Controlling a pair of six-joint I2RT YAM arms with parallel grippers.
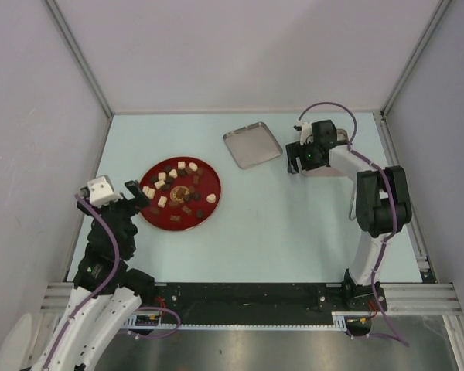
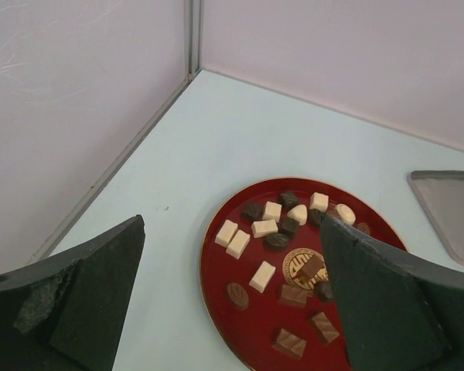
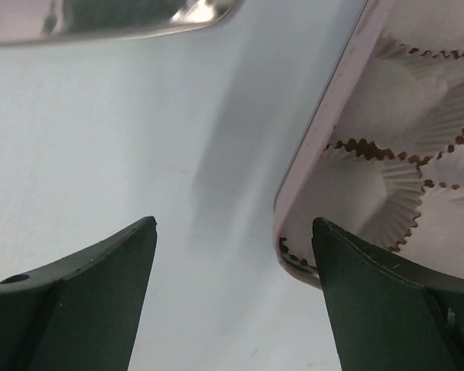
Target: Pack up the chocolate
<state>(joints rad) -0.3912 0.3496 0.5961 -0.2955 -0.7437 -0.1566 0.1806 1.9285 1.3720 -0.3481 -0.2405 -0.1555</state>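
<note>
The chocolate [image 1: 180, 189], several dark brown and cream-white bite-size pieces [image 2: 264, 275], lies scattered on a round red plate [image 1: 205, 209] at the table's left. My left gripper [image 1: 135, 197] hovers over the plate's near-left edge [image 2: 247, 325], wide open [image 2: 232, 224] and holding nothing. Its right finger hides some pieces. My right gripper [image 1: 296, 164] is at the back right, open [image 3: 233, 222], at the corner of a square metal tin [image 3: 325, 124] lined with crinkled white paper cups [image 3: 417, 116]. The tin's rim runs between the fingers, with the right finger over the tin's inside.
A flat square metal lid [image 1: 252, 144] lies between the plate and the tin; its edge also shows in the left wrist view, lid [image 2: 448, 209], and in the right wrist view, lid [image 3: 100, 15]. Walls enclose the table on the left, back and right.
</note>
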